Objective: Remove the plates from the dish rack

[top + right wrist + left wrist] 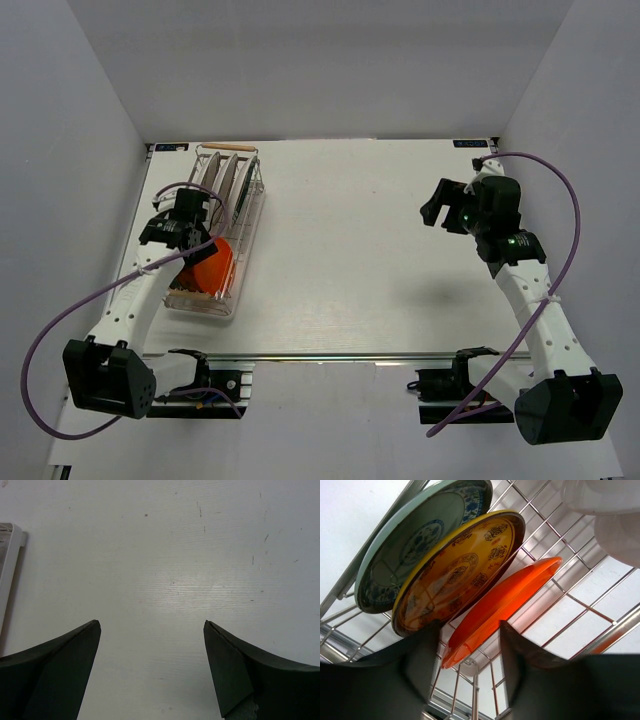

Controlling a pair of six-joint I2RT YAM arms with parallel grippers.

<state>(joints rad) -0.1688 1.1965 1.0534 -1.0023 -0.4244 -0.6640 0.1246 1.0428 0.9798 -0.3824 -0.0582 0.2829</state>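
Tabletop [370,250] white, walls [330,60] white, dish rack [226,148] left.

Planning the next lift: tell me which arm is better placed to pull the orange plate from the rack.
Left. The left gripper straddles the orange plate's upper edge in the rack, a finger on either side. The right gripper hangs open above the table, well away from the rack.
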